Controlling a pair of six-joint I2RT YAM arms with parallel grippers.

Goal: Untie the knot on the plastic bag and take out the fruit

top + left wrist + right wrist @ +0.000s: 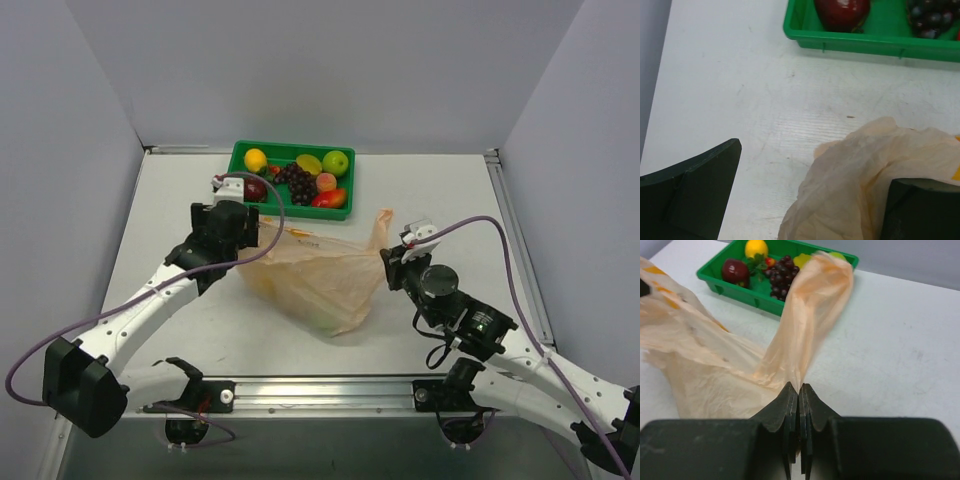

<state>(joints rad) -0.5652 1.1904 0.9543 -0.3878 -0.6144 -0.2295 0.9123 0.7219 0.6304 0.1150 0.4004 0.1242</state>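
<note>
The peach plastic bag lies crumpled mid-table, and faint yellowish shapes show through its lower part. My right gripper is shut on the base of one bag handle, which stands up in a loop; in the top view this gripper is at the bag's right end. My left gripper hangs open over the bag's left edge, and some plastic lies between its fingers. The knot does not show in any view. Fruit lies in the green tray: a yellow lemon and a green one.
The green tray stands at the back, just beyond my left gripper. It also holds a dark red apple and a purple grape bunch. Grey walls close in the table on the left, back and right.
</note>
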